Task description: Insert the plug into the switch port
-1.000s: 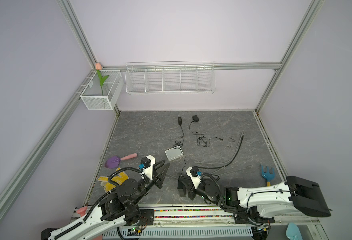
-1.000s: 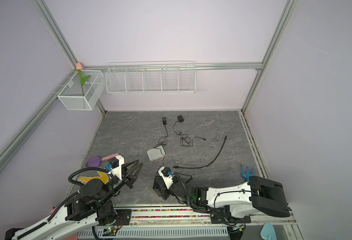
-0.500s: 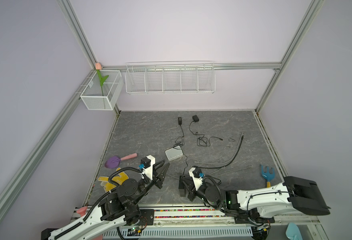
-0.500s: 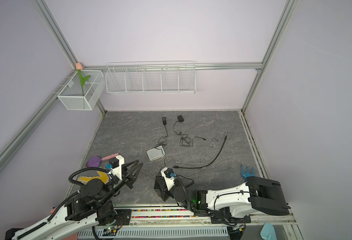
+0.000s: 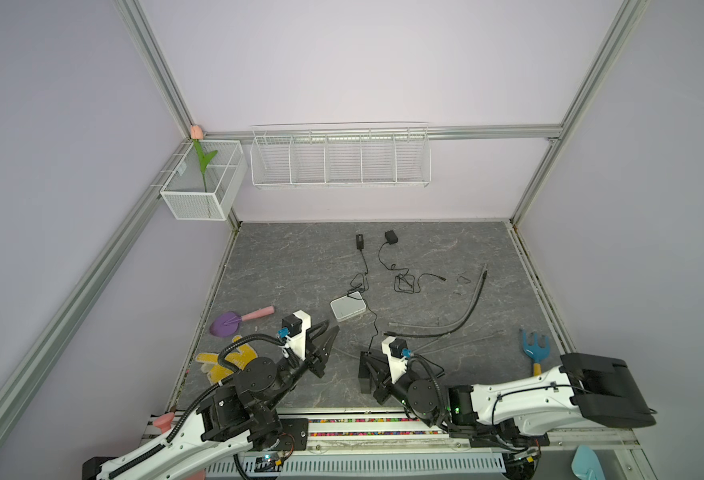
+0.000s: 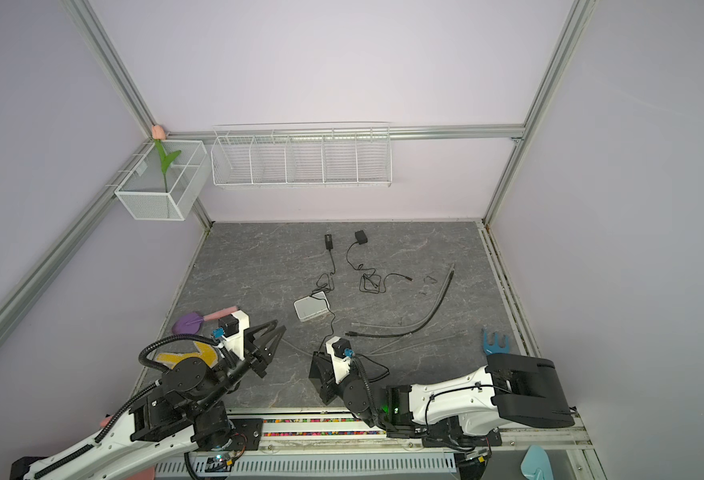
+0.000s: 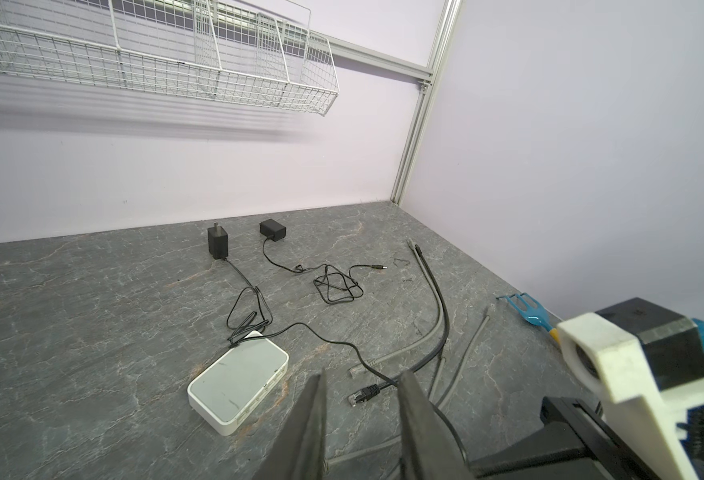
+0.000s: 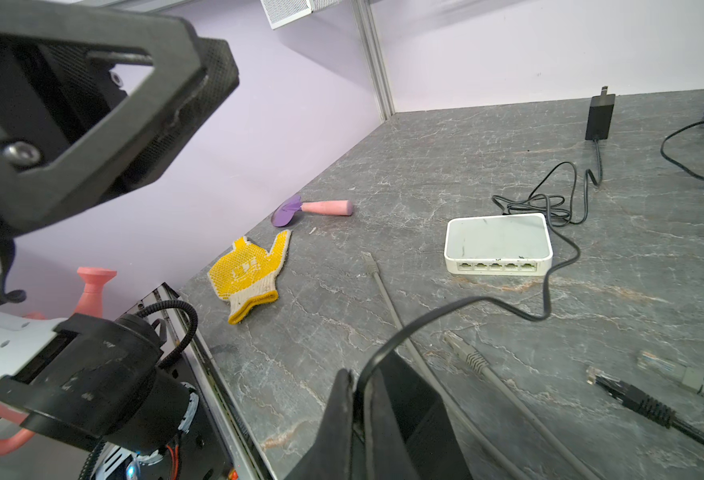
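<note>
The white switch (image 5: pixel 348 305) (image 6: pixel 311 306) lies flat on the grey floor, and its row of ports (image 8: pixel 496 266) faces my right wrist camera. A thin black cable (image 8: pixel 466 303) runs from a black adaptor (image 5: pixel 359 241) past the switch into my right gripper (image 5: pixel 365 356) (image 8: pixel 358 380). That gripper is shut on the cable, and the plug on the cable's end is hidden in its jaws. My left gripper (image 5: pixel 330 330) (image 7: pixel 363 374) hovers open and empty just in front of the switch (image 7: pixel 238 378).
A black Ethernet cable end (image 7: pixel 360 397) and several grey cables (image 5: pixel 425 328) lie right of the switch. A second adaptor (image 5: pixel 391 237) sits at the back. A yellow glove (image 8: pixel 250 270) and purple trowel (image 5: pixel 234 322) lie left, a blue rake (image 5: pixel 533 349) right.
The right gripper has eased slightly to the right, still shut on the cable. The left arm has not visibly moved.
</note>
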Controlling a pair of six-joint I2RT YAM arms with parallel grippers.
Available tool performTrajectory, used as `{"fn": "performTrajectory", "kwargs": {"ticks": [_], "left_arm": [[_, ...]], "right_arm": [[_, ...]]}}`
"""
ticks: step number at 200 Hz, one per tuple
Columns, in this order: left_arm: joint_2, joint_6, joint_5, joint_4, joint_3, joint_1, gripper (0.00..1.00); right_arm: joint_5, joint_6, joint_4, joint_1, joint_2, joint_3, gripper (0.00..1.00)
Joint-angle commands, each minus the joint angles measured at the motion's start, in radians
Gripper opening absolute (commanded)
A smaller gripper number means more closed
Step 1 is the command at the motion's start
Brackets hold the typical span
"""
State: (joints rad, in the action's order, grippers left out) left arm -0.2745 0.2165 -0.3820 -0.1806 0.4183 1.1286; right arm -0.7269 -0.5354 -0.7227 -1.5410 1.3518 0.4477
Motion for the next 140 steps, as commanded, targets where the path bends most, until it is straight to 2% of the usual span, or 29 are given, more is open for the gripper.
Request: {"fn": "performTrajectory", "kwargs": {"ticks": [1, 49, 119, 140], "left_arm": [[0.031, 0.001, -0.015, -0.014, 0.016, 0.002, 0.29], [0.05, 0.0, -0.02, -0.027, 0.016, 0.003, 0.29], [0.047, 0.001, -0.023, -0.046, 0.021, 0.003, 0.29], [0.04, 0.005, -0.026, -0.062, 0.03, 0.004, 0.31]], "right_arm": [[0.062, -0.046, 0.464, -0.009, 0.134, -0.098, 0.07], [0.039, -0.066, 0.494, -0.019, 0.154, -0.085, 0.07], [-0.033, -0.06, 0.622, -0.03, 0.1, -0.042, 0.06], [-0.053, -0.056, 0.656, -0.032, 0.084, -0.034, 0.1]]}}
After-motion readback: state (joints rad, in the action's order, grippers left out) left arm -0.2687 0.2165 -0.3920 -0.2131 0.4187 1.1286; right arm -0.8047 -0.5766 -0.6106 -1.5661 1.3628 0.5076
